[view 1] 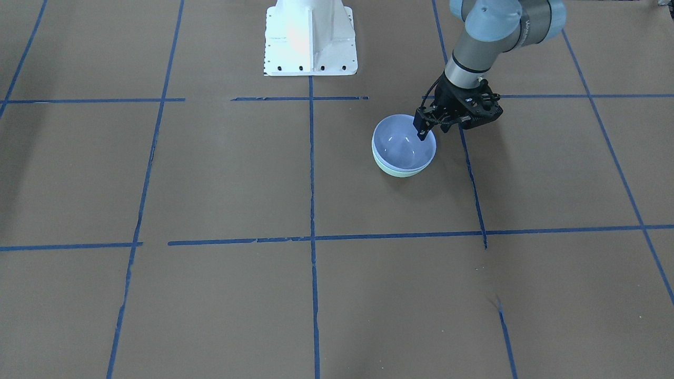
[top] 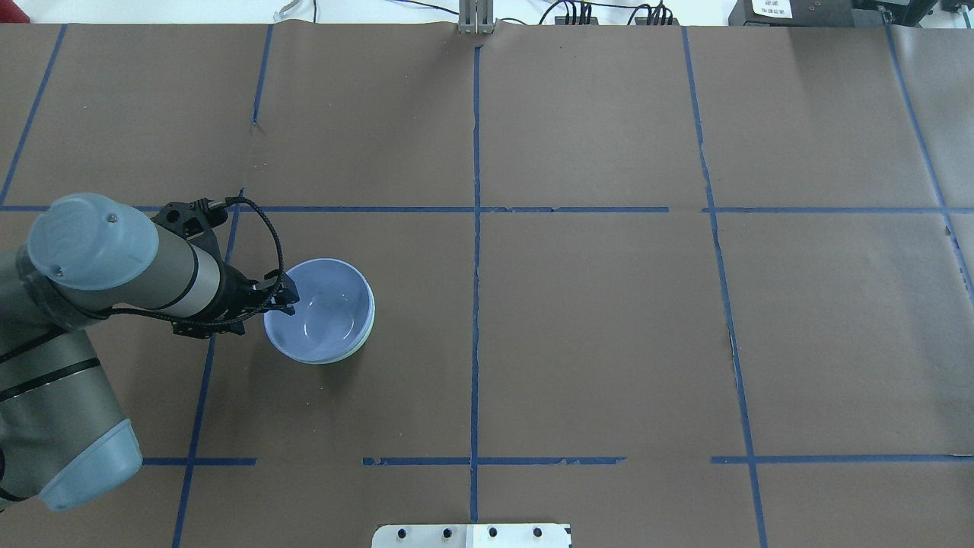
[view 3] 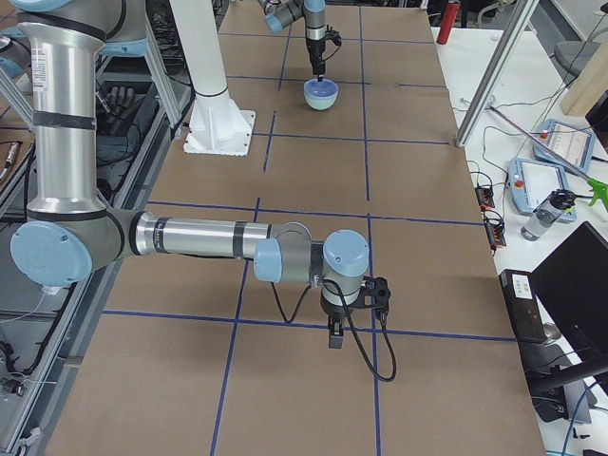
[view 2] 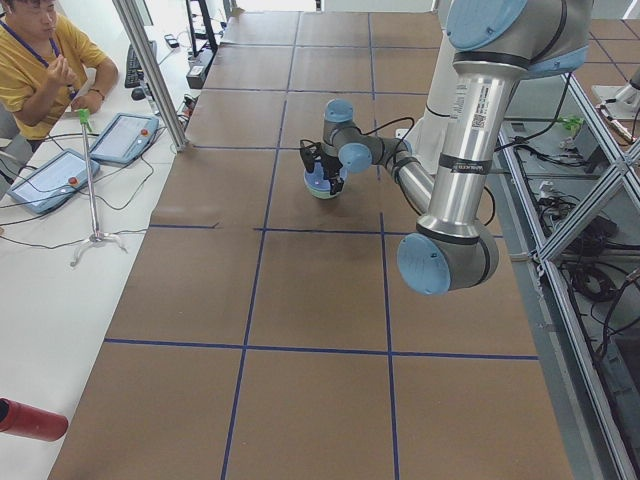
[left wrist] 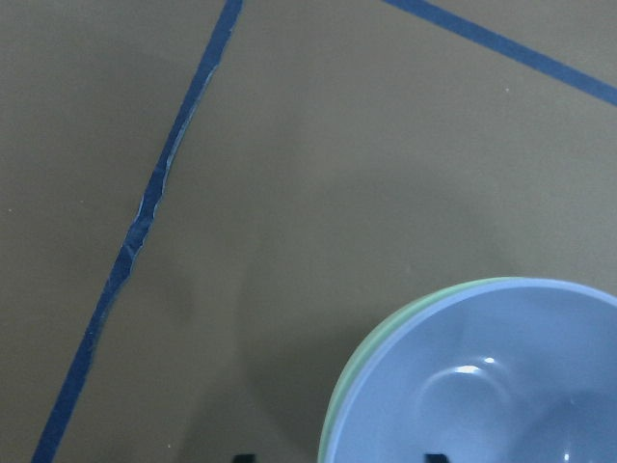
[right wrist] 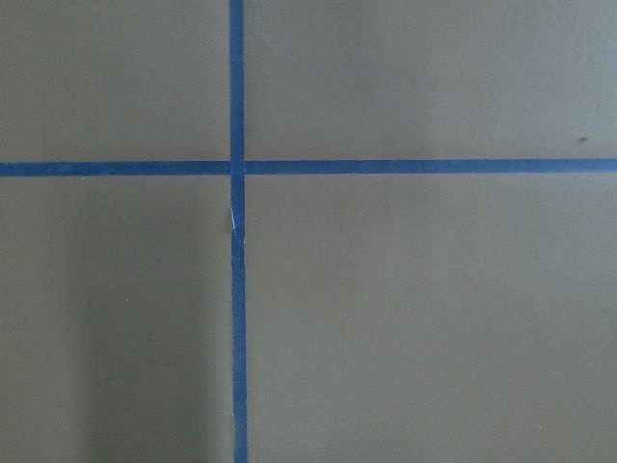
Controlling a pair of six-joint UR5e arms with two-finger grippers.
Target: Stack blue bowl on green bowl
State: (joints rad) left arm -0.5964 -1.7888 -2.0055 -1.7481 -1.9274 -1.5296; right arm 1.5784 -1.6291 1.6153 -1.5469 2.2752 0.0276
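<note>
Already nested mouth-up in the single green bowl (view 1: pixel 401 171), the single blue bowl (view 1: pixel 403 147) sits on the taped table (view 1: pixel 210 173) near the white base (view 1: pixel 310 39), the left gripper (view 1: pixel 427 131) parted astride its rim, while the right gripper (view 3: pixel 335 334), well apart, is wide open.

Brown paper covers the counter (top: pixel 609 342), gridded with blue tape lines (top: pixel 475 304). Beside it, a white bench (view 2: pixel 40 290) carries a tablet (view 2: pixel 125 137).

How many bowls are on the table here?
2. The glossy periwinkle-blue bowl sits nested in the glossy mint-green bowl, whose outer rim alone shows; both are beside the left end effector.
</note>
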